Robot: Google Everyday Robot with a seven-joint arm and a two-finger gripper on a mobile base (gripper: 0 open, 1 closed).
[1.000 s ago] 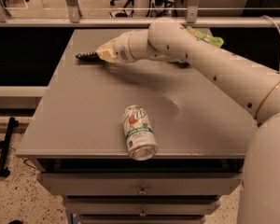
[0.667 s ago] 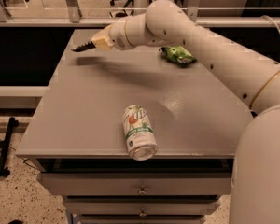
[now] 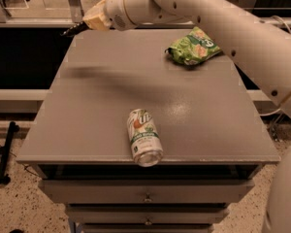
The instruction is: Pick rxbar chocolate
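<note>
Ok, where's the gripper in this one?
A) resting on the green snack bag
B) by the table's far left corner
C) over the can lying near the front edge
B: the gripper is up by the far left corner of the table, well away from the can and the green snack bag.

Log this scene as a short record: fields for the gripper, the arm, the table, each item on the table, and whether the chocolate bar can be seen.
gripper: gripper, dark tip, over the table's far left corner
arm: white robot arm, reaching in from the right across the far edge
table: grey cabinet table with drawers below
can: white-green soda can, lying on its side near the front edge
bag: green crinkly snack bag, far right of the tabletop
bar: no rxbar chocolate seen on the tabletop; cannot tell whether the gripper carries it
</note>
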